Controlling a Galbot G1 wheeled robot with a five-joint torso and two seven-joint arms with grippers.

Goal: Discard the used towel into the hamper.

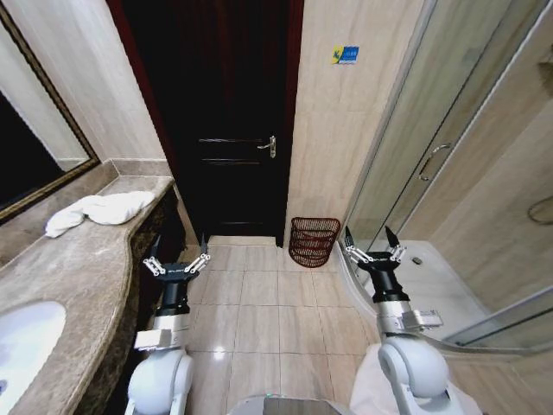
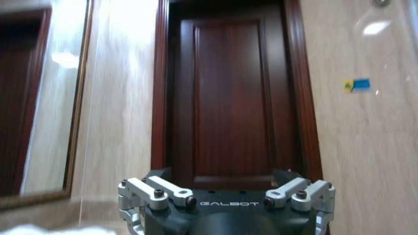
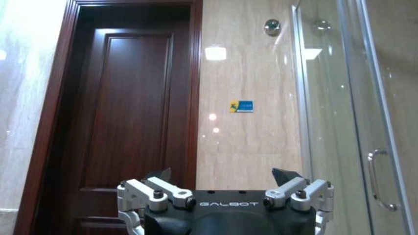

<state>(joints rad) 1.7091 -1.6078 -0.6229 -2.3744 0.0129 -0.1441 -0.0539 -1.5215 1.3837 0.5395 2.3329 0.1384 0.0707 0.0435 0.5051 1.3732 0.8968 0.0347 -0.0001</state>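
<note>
Both sets of jaws are spread wide and holding nothing, arms raised in front of the robot and pointing forward at the dark door [image 1: 226, 130]. The left gripper [image 1: 176, 260] hangs just off the counter [image 1: 78, 277] edge; the white towel [image 1: 99, 210] lies on it, ahead and left. The hamper [image 1: 313, 240] stands on the floor ahead of the right gripper [image 1: 373, 248], slightly left. The right wrist view adds the shower door handle [image 3: 379, 180].

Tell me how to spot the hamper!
Find the dark wooden door straight ahead. On the floor right of it, against the beige wall, stands the hamper. It is a small round red-brown basket of open bars, the one basket on the tiles.
</note>
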